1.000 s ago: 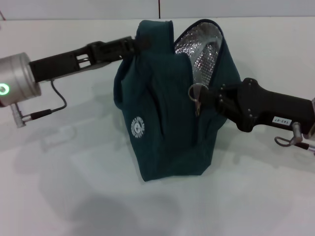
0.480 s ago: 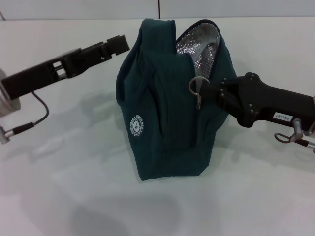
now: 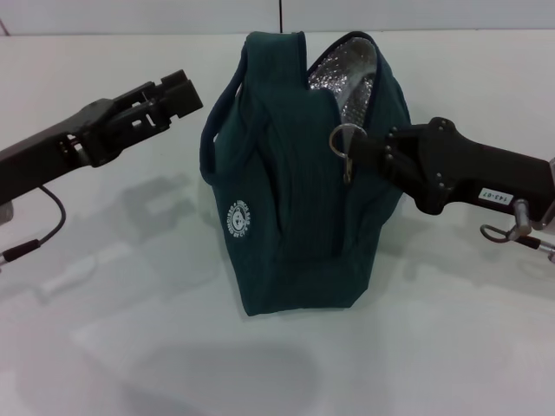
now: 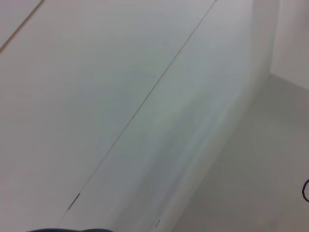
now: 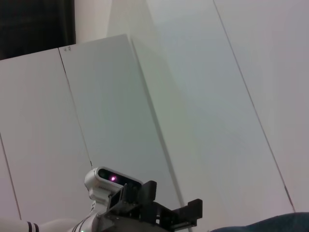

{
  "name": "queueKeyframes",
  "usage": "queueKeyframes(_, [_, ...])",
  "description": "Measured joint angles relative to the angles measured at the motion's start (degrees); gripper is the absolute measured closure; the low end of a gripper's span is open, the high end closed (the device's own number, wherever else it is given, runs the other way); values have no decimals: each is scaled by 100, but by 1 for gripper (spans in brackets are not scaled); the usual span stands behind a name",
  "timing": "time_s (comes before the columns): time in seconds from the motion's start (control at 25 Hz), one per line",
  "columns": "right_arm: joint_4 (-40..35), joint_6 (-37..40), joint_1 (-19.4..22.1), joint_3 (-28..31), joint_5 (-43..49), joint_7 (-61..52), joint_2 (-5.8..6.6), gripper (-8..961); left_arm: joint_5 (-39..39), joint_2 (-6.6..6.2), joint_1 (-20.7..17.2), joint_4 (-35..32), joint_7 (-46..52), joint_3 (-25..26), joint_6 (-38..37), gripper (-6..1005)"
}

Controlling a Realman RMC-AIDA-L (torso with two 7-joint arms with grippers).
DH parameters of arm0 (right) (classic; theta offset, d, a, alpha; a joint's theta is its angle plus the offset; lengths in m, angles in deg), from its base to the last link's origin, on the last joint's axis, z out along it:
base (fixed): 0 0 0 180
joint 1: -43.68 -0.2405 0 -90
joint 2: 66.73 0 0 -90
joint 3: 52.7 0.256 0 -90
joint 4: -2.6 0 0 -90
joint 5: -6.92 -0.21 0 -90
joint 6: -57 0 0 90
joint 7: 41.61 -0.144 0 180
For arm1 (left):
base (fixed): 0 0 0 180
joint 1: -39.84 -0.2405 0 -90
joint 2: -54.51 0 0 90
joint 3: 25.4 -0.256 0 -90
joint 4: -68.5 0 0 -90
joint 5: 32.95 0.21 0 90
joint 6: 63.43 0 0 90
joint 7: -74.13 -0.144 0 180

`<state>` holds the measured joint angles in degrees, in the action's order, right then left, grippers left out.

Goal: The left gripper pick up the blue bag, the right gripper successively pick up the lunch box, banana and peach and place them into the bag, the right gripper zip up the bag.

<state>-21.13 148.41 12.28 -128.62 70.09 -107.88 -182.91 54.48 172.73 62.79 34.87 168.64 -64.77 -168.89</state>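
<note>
The bag (image 3: 299,208) stands on the white table (image 3: 130,347), its top part open with shiny lining showing. The right gripper (image 3: 364,154) pinches the zip ring (image 3: 343,139). The left gripper (image 3: 178,91) hangs beside the bag, not touching it, fingers wide apart.

white sticker (image 3: 495,198) on right gripper (image 3: 368,156), digits illegible

Open table (image 3: 113,347) surrounds the blue bag (image 3: 295,225); right gripper (image 3: 360,156) blocks its mouth.
</note>
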Motion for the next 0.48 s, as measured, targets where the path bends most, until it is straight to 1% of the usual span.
queueKeyframes(0.08, [0,-1,-22,-1,-1,-1,0,946,-4,-3,10,-11,-56,1,-1,290])
queueKeyframes(0.24, [55,-78,-135,7,-4,-199,28,945,-1,-99,120,16,-71,4,-27,295])
queueKeyframes(0.32, [73,-96,-166,-1,-2,-287,38,945,-17,-122,134,41,-53,55,-41,297])
queueKeyframes(0.4, [47,-100,-223,-45,15,-361,70,945,-3,-161,136,-26,24,49,-170,299])
queueKeyframes(0.48, [28,-98,-224,-51,12,-362,71,945,5,-175,72,-86,22,39,-324,302])
